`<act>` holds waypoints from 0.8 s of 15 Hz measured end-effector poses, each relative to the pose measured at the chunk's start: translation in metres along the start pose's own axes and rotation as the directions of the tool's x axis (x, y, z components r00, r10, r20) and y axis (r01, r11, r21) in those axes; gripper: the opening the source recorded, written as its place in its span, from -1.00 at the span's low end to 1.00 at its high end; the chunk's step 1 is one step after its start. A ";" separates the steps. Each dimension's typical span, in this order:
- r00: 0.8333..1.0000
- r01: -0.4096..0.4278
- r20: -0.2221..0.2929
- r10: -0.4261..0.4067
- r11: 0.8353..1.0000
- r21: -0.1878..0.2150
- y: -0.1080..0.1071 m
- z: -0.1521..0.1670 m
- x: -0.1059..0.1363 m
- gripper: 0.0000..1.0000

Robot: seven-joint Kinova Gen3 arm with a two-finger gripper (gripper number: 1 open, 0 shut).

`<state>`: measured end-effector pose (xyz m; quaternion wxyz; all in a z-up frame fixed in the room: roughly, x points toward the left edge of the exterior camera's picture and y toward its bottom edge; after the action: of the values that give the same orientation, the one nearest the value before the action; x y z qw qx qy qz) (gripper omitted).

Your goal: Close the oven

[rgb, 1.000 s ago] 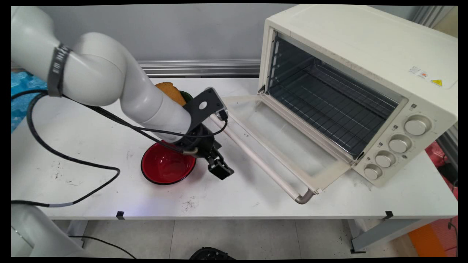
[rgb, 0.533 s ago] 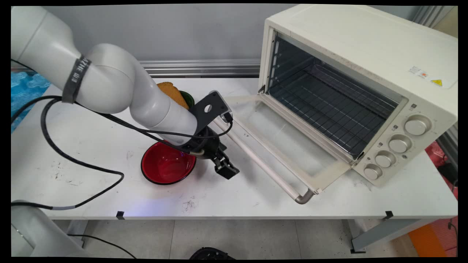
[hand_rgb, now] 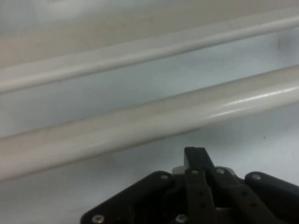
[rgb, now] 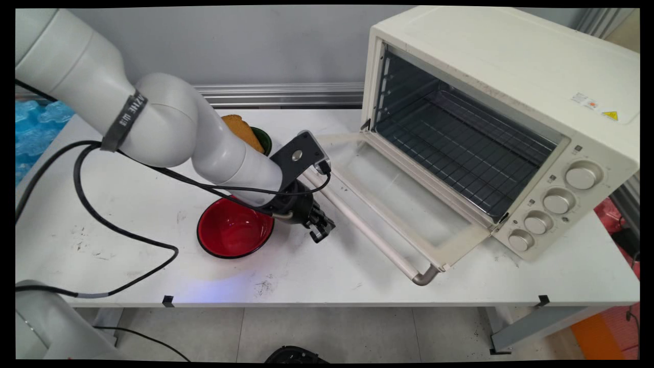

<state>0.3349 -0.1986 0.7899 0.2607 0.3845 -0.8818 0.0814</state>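
My black gripper (rgb: 321, 231) hangs low over the white table, its fingers pressed together with nothing between them. It sits just right of a red bowl (rgb: 233, 231) and just short of the cream handle bar (rgb: 357, 220) of the toaster oven's open door (rgb: 403, 204). In the hand view the shut gripper (hand_rgb: 196, 156) points at that handle bar (hand_rgb: 140, 126), which runs across the picture close ahead. The oven (rgb: 500, 102) stands open with an empty wire rack (rgb: 460, 148) inside.
Behind the arm a green bowl (rgb: 261, 138) holds a piece of orange-brown bread (rgb: 240, 130). Black cables (rgb: 122, 230) trail over the table's left part. The open door lies flat over the table's middle.
The gripper has moved right and slightly down, away from the red bowl and closer to the door's handle bar. The arm's elbow has swung rightward with it.
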 end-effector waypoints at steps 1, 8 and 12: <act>1.000 0.001 -0.005 -0.001 1.000 0.001 0.000 0.001 0.000 -1.00; 0.998 0.025 -0.054 -0.025 1.000 0.014 -0.003 0.008 0.000 -1.00; 0.995 0.041 -0.095 -0.038 0.999 0.021 -0.004 0.007 0.000 -1.00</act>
<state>0.3347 -0.2037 0.7833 0.2992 0.4005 -0.8597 0.1044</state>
